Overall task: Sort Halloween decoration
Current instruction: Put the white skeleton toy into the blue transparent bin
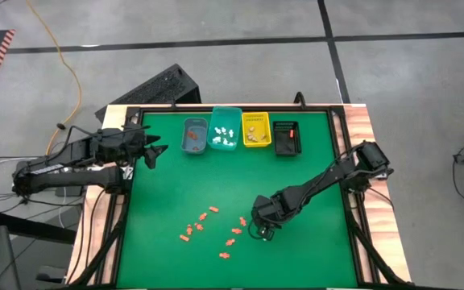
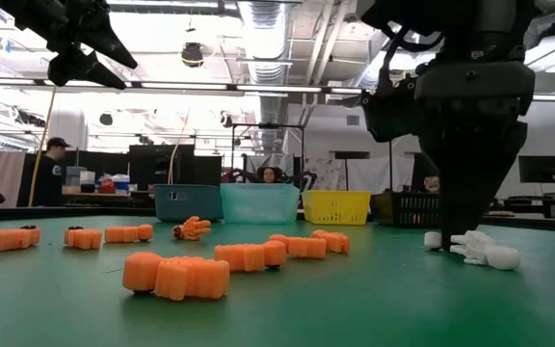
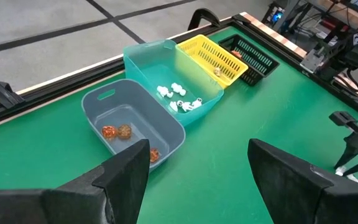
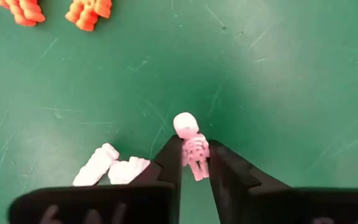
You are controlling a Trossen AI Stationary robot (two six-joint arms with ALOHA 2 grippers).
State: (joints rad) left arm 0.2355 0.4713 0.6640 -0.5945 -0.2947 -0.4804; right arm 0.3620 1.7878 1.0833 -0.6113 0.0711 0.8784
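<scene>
Because white pieces belong in the teal bin (image 1: pixel 225 129), 1 white skeleton (image 4: pixel 195 149) is pinched on the desk (image 1: pixel 296 177) by the right end effector (image 4: pixel 195 163); the left end effector (image 3: pixel 197 168) is held wide.

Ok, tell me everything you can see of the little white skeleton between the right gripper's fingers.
The white skeleton is a tiny plastic-looking figure with a round skull, ribbed chest and short legs. It lies flat on the green mat, skull pointing away from the wrist. The right gripper has a dark finger on each side of its torso, closed against it or nearly so. It is not lifted. Another white piece lies close beside it; I cannot tell if they touch.
</scene>
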